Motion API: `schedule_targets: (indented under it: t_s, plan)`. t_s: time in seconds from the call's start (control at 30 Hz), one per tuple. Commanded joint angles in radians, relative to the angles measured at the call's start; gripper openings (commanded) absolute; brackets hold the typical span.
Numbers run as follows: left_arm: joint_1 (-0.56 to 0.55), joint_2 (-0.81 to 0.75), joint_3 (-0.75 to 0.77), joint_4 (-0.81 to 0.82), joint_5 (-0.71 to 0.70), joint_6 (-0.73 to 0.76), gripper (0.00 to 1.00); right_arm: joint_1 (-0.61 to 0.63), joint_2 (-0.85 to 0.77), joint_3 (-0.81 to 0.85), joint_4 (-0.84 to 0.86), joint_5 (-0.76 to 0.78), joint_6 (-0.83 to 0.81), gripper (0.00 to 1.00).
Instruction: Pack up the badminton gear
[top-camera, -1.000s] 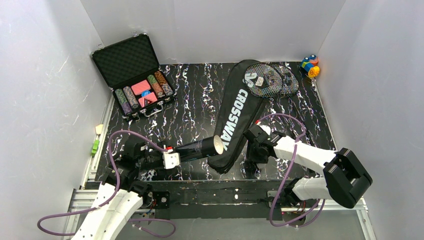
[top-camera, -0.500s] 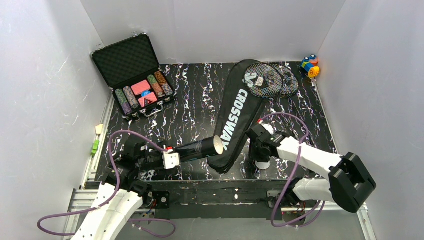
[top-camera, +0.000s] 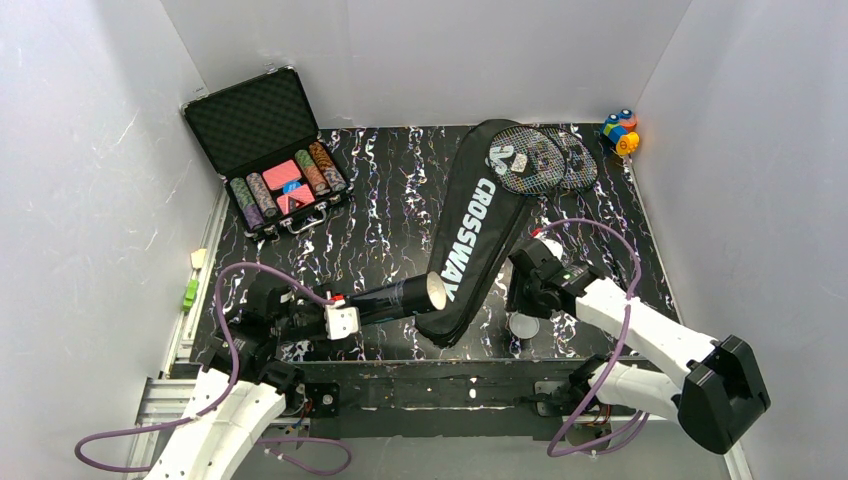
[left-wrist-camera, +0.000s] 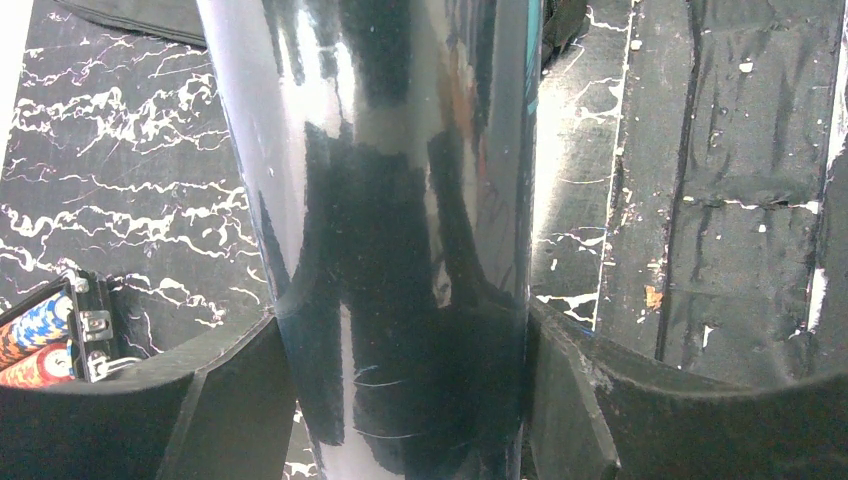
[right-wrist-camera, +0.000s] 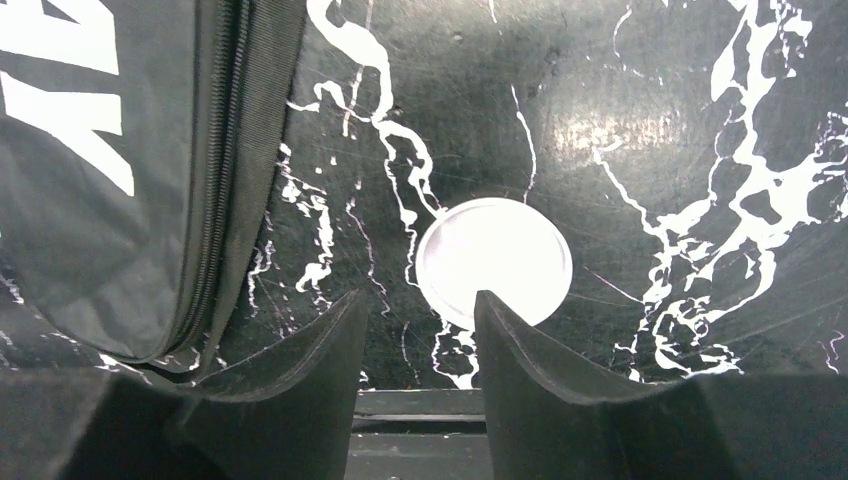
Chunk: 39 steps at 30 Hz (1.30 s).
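My left gripper (top-camera: 340, 318) is shut on the long dark tube (top-camera: 395, 299), which lies low over the table with its open end (top-camera: 436, 291) towards the bag; the tube fills the left wrist view (left-wrist-camera: 400, 200). The round pale lid (top-camera: 523, 326) lies flat on the table, also in the right wrist view (right-wrist-camera: 493, 262). My right gripper (top-camera: 520, 293) hovers just above and behind the lid, its jaws slightly apart and empty (right-wrist-camera: 420, 295). The black CROSSWAY bag (top-camera: 480, 225) lies diagonally in the middle. Two rackets (top-camera: 530, 160) rest with their heads on the bag's top. No shuttlecocks show.
An open case of poker chips (top-camera: 270, 150) stands at the back left. Toy blocks (top-camera: 620, 132) sit in the back right corner. The bag's zipped edge (right-wrist-camera: 225, 180) lies just left of my right gripper. The table's front edge (right-wrist-camera: 420, 400) is close in front of the lid.
My right gripper has moved up and back to the right, uncovering the lid, which now lies on the table. The left arm and tube have not moved.
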Motion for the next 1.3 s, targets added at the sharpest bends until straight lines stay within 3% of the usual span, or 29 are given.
schedule_targets:
  t_s: [0.0, 0.5, 0.8, 0.93, 1.13, 1.27]
  plan:
    - [-0.002, -0.014, 0.004, 0.019, 0.016, 0.004, 0.16, -0.005, 0.019, -0.043, 0.006, -0.013, 0.020, 0.52]
    - [-0.002, -0.013, 0.014, 0.008, 0.011, 0.008, 0.16, -0.004, 0.171, -0.059, 0.123, -0.054, 0.023, 0.49]
    - [-0.002, 0.008, 0.022, -0.007, -0.005, 0.025, 0.16, -0.003, 0.183, -0.094, 0.169, -0.072, 0.030, 0.41]
    - [-0.002, 0.017, 0.029, -0.005, -0.009, 0.030, 0.16, -0.004, 0.219, -0.070, 0.163, -0.068, 0.013, 0.30]
    - [-0.002, 0.007, 0.019, -0.003, -0.006, 0.027, 0.16, -0.003, 0.187, -0.032, 0.161, -0.101, -0.006, 0.03]
    - [-0.002, 0.004, 0.013, -0.002, 0.002, 0.040, 0.16, -0.003, 0.075, 0.034, 0.108, -0.117, -0.023, 0.01]
